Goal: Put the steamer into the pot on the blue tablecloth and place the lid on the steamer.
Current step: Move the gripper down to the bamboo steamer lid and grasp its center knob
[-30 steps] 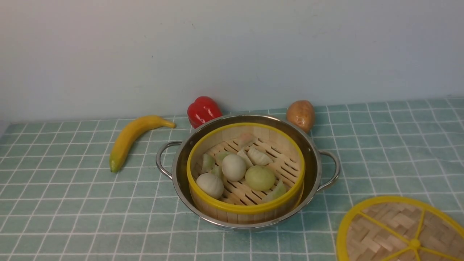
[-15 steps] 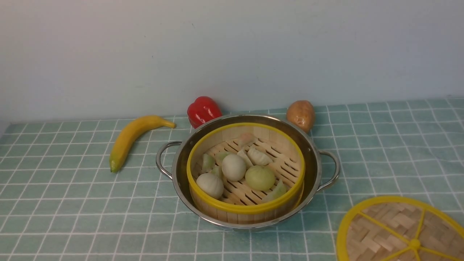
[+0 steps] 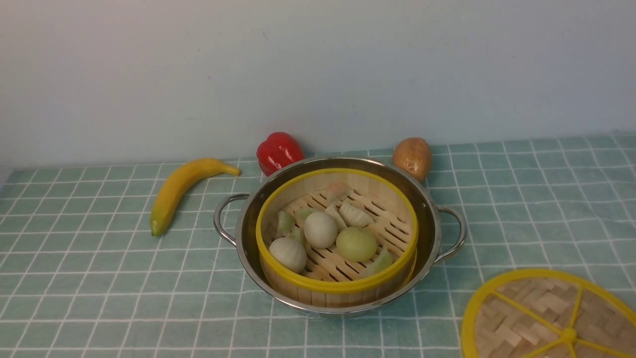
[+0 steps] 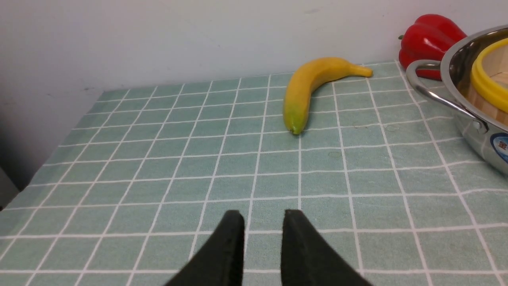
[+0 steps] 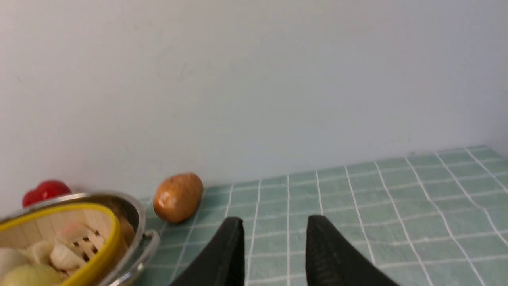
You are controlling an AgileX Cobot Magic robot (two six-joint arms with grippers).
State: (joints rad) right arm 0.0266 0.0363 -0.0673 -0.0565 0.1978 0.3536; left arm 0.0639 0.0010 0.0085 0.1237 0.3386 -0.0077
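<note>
The steamer [image 3: 338, 287], a bamboo basket with yellow rims, sits inside the steel pot [image 3: 428, 211] on the blue tablecloth [image 3: 99, 278]. Buns and dumplings lie on its slatted floor. The woven lid [image 3: 541, 318] lies flat on the cloth at the front right, partly cut off by the frame edge. Neither gripper shows in the front view. In the left wrist view my left gripper [image 4: 262, 214] hovers open over bare cloth, left of the pot [image 4: 468, 119]. In the right wrist view my right gripper [image 5: 275, 220] is open over cloth, right of the pot [image 5: 137, 216] and steamer [image 5: 109, 234].
A banana [image 3: 179, 191] lies left of the pot. A red pepper [image 3: 278, 149] and a potato [image 3: 412, 156] stand behind it by the wall. The cloth's left edge drops off near the wall corner in the left wrist view.
</note>
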